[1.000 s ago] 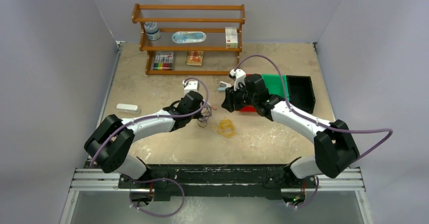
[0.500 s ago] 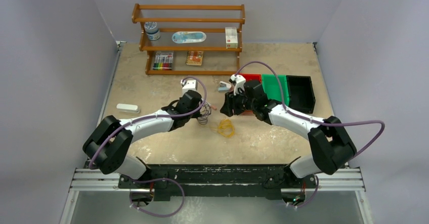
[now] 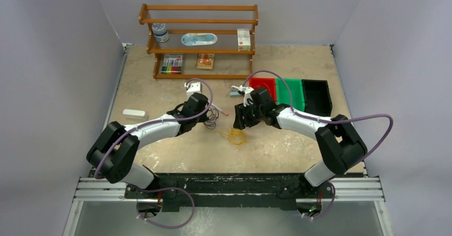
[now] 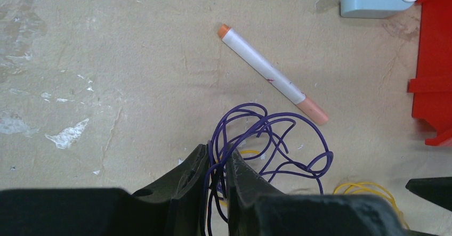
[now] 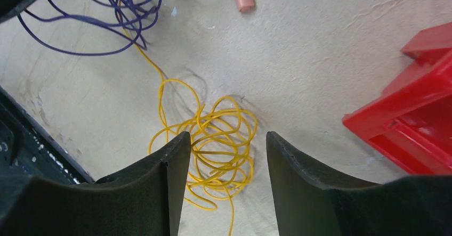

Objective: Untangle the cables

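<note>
Left gripper (image 4: 216, 157) pinched thin purple wire loops (image 4: 257, 128) near the white pen (image 4: 265, 68); right gripper (image 5: 226, 136) hung spread over the yellow wire coil (image 5: 214, 153).

R gripper (image 5: 226, 140) swung off red bin (image 3: 262, 85) to above yellow cable (image 3: 236, 136); my L gripper (image 4: 217, 156) tugged purple cable (image 4: 266, 123) leftward.

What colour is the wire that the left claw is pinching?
Purple. The purple cable between the left gripper fingers shows best in the left wrist view.
</note>
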Available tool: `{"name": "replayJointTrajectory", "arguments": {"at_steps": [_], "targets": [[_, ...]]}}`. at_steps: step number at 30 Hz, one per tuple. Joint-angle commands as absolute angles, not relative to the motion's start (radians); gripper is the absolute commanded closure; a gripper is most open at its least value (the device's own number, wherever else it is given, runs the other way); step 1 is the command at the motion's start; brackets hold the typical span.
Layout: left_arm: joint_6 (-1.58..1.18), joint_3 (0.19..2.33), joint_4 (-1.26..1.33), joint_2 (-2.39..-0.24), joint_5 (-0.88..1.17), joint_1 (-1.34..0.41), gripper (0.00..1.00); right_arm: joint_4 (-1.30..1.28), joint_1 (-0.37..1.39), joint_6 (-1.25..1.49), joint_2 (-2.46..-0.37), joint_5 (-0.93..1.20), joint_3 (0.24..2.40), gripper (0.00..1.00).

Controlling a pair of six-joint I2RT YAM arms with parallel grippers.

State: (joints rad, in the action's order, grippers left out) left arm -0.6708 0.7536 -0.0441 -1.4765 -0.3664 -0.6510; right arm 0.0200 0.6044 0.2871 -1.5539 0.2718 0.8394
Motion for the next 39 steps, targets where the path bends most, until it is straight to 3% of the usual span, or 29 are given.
{"name": "replayJointTrajectory", "arguments": {"at_steps": [1,4,7,16,31,39], "targets": [[-0.684,0.759,-0.032,-1.476,-0.37,-0.637,0.85,-0.042,0.628,0.268,-1.563,0.281,0.908,0.42],[-0.687,0.758,-0.028,-1.481,-0.37,-0.637,0.85,-0.051,0.639,0.263,-1.575,0.286,0.913,0.42],[-0.687,0.756,-0.029,-1.48,-0.373,-0.635,0.86,-0.059,0.646,0.263,-1.585,0.281,0.919,0.5],[-0.71,0.76,-0.083,-1.466,-0.461,-0.627,0.9,-0.072,0.648,0.278,-1.507,0.181,0.925,1.0],[-0.789,0.751,-0.218,-1.433,-0.64,-0.569,0.92,-0.125,0.647,0.34,-1.244,-0.048,0.941,1.0],[-0.795,0.745,-0.24,-1.421,-0.662,-0.551,0.87,-0.011,0.648,0.275,-1.072,0.027,0.943,1.0]]}}
